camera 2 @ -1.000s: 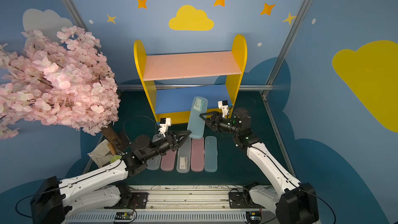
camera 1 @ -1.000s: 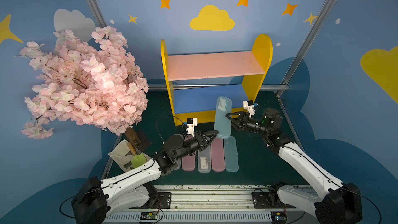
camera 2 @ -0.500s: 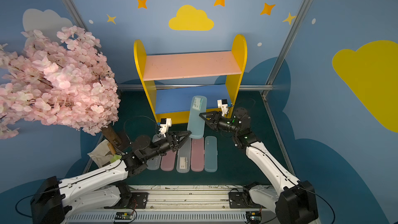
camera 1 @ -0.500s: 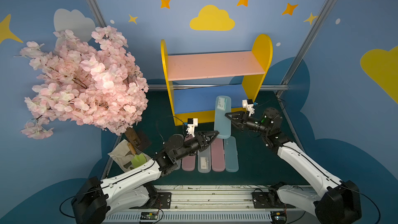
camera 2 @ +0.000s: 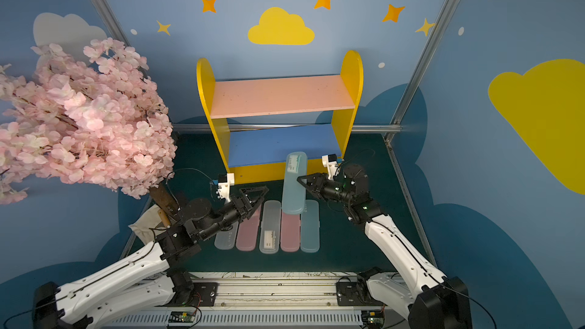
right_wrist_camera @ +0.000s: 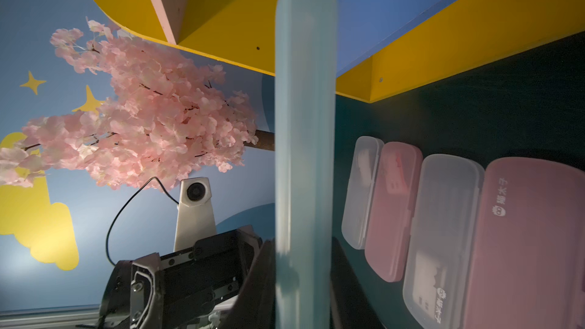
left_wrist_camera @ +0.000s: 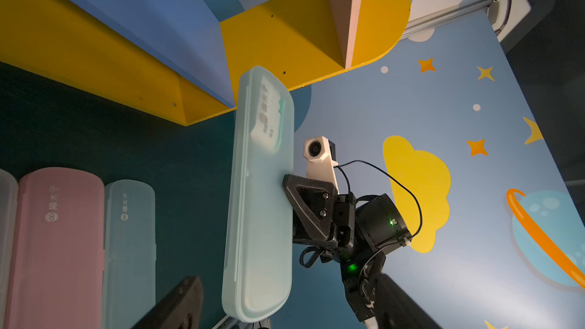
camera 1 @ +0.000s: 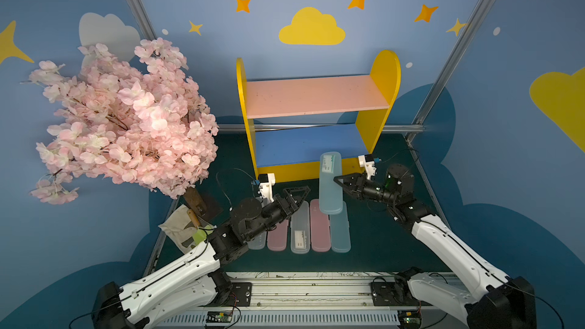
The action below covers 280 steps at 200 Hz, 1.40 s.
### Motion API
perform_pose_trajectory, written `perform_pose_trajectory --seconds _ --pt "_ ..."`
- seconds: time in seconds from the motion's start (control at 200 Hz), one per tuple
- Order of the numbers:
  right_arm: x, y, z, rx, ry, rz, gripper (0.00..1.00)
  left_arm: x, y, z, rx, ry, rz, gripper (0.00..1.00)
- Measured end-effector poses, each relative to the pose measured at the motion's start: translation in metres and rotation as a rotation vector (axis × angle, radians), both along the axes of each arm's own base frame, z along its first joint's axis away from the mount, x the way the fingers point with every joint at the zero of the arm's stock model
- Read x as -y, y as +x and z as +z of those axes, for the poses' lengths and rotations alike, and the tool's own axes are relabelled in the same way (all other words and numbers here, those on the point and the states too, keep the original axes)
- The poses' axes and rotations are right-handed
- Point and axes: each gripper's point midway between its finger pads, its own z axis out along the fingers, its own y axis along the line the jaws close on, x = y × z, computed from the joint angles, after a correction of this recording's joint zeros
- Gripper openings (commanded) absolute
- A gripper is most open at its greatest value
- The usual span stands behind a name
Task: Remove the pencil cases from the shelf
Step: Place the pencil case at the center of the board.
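Black plastic, item one: right gripper (camera 1: 337,181), jaws pressed together on one long edge of a pale teal pencil case (camera 1: 330,185). It gripped near mid-length, presumably so the long box would hang balanced rather than swing. The case was carried clear of the mat. In both top views its far end overlapped the front of the shelf (camera 1: 316,96) and its near end hung above the row. I judged it off the shelf and due for set-down.

Item two: left gripper (camera 1: 297,196), jaws spread wide, nothing between them, hovering over the left end of the row. Probably parked out of the other arm's way.

Item three: five pencil cases (camera 1: 299,232) flat on the dark green mat (camera 1: 380,232), side by side toward its front edge: clear, pink, clear with white insert, pink, teal. The tight rank seemed to leave room at its right end for a sixth.

Item four: shelf at the mat's back edge, pink and blue boards both bare.

Item five: blossom tree (camera 1: 126,121) by the mat's left edge, uninvolved.
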Motion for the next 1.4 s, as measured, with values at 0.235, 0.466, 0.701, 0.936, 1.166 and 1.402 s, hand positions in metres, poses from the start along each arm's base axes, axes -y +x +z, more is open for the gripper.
perform_pose_trajectory --seconds 0.235,0.466,0.701,0.936,1.166,1.402 --pt "0.05 -0.013 -0.045 0.032 -0.221 -0.115 0.17 -0.03 0.002 -0.029 0.003 0.201 0.099 0.99" --pt "0.089 -0.034 -0.107 -0.019 -0.408 -0.167 0.17 -0.049 0.005 -0.04 0.024 0.3 0.161 1.0" --pt "0.105 -0.039 -0.137 -0.074 -0.506 -0.16 0.16 -0.058 0.01 -0.052 0.011 0.343 0.193 1.0" --pt "0.114 -0.043 -0.158 -0.092 -0.581 -0.153 0.15 -0.065 0.014 -0.065 -0.009 0.363 0.213 1.0" --pt "0.119 -0.048 -0.179 -0.121 -0.613 -0.147 0.15 -0.07 0.017 -0.075 -0.03 0.373 0.225 1.0" --pt "0.119 -0.042 -0.189 -0.131 -0.637 -0.138 0.15 -0.072 0.019 -0.074 -0.033 0.361 0.231 1.0"
